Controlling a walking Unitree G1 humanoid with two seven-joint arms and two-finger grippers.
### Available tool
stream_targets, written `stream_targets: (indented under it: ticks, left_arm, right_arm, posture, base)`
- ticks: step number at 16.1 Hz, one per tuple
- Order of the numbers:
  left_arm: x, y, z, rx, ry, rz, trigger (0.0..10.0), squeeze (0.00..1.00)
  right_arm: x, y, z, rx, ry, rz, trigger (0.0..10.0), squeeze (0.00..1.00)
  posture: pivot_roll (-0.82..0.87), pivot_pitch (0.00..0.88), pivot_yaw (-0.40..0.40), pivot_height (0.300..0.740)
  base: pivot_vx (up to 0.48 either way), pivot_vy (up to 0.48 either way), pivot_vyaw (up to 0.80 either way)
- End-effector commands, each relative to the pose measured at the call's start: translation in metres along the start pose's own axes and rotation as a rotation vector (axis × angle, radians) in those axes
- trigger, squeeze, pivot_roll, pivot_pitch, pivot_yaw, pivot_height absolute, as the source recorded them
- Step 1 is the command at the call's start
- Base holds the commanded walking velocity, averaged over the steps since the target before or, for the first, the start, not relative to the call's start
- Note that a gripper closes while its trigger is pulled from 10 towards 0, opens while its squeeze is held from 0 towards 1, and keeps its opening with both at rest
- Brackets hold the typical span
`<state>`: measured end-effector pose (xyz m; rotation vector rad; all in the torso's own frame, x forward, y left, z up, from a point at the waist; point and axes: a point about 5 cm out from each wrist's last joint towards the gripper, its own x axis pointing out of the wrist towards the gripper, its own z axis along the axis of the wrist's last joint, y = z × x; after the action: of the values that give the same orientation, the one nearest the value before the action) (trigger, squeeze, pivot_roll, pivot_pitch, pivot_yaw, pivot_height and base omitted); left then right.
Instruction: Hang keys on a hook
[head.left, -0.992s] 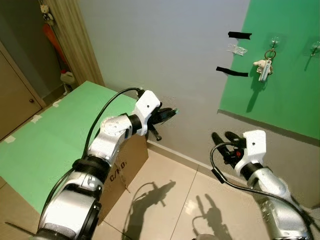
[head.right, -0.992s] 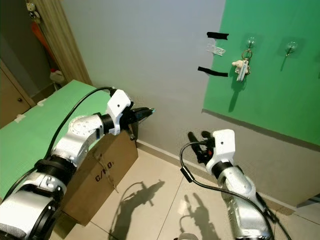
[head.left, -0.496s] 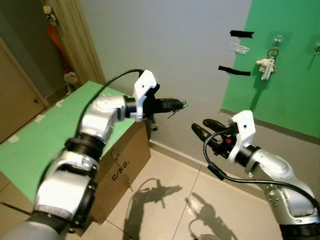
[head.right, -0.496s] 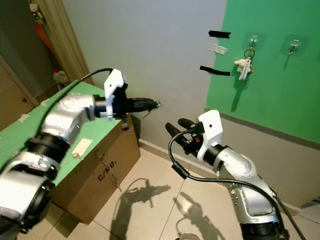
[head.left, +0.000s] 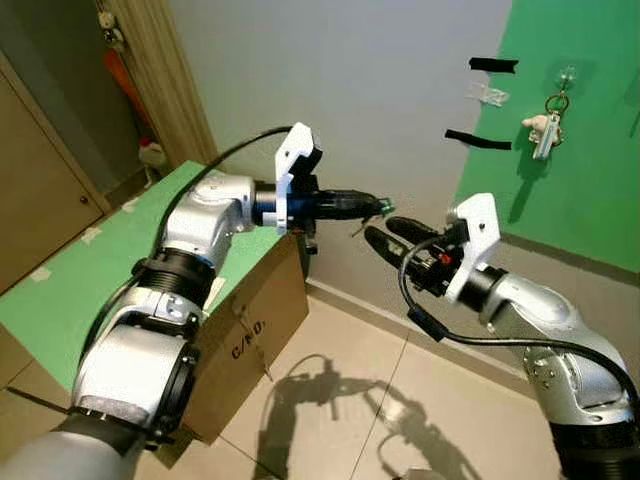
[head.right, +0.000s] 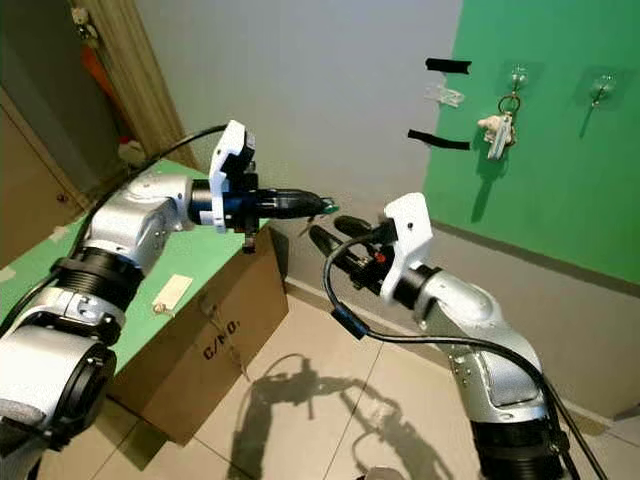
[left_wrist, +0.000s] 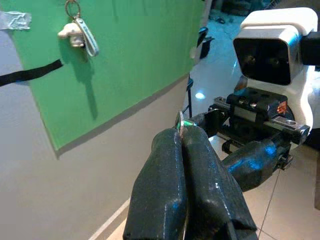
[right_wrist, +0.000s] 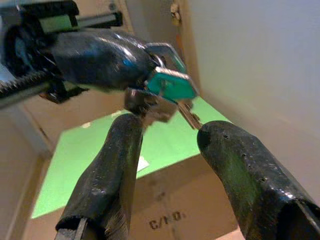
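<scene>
Grey wall behind; left gripper (head.left: 378, 206) clamps keys (right_wrist: 167, 95); right gripper (head.left: 388, 236) spread around them.

Home hallway: tiled floor (head.left: 340, 340), wooden door (head.left: 40, 190), wall hooks (head.right: 517, 75).

Right gripper (head.left: 384, 232) rose and swung toward the left gripper (head.left: 372, 205); its spread fingers (right_wrist: 116, 165) now bracket the keys (right_wrist: 167, 89). Left gripper, clamped on the keys, pushed out farther past the box (head.left: 262, 320) corner, meeting it mid-air.
</scene>
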<state>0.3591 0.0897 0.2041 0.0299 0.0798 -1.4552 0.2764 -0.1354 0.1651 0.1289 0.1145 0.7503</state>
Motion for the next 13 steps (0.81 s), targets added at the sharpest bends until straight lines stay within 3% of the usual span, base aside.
stream_targets:
  ticks: [1, 7, 13]
  left_arm:
    - [0.0015, 0.0003, 0.0056, 0.025, 0.004, -0.013, 10.0, 0.00]
    - [0.0043, 0.0001, 0.0096, 0.019, -0.005, -0.032, 10.0, 0.00]
    - [0.0076, -0.0006, 0.0005, 0.015, 0.020, -0.030, 10.0, 0.00]
  right_arm:
    - [0.0043, 0.0052, 0.0055, 0.007, -0.012, 0.034, 10.0, 0.00]
    - [0.0099, 0.0103, 0.0064, 0.030, -0.005, 0.063, 10.0, 0.00]
    - [0.0117, 0.0147, 0.0141, 0.137, -0.072, 0.079, 10.0, 0.00]
  posture:
    - [-0.25, 0.000, 0.121, 0.736]
    - [-0.25, 0.000, 0.123, 0.736]
    - [-0.25, 0.000, 0.125, 0.736]
  base:
    - [0.000, 0.000, 0.00]
    - [0.000, 0.000, 0.00]
    - [0.000, 0.000, 0.00]
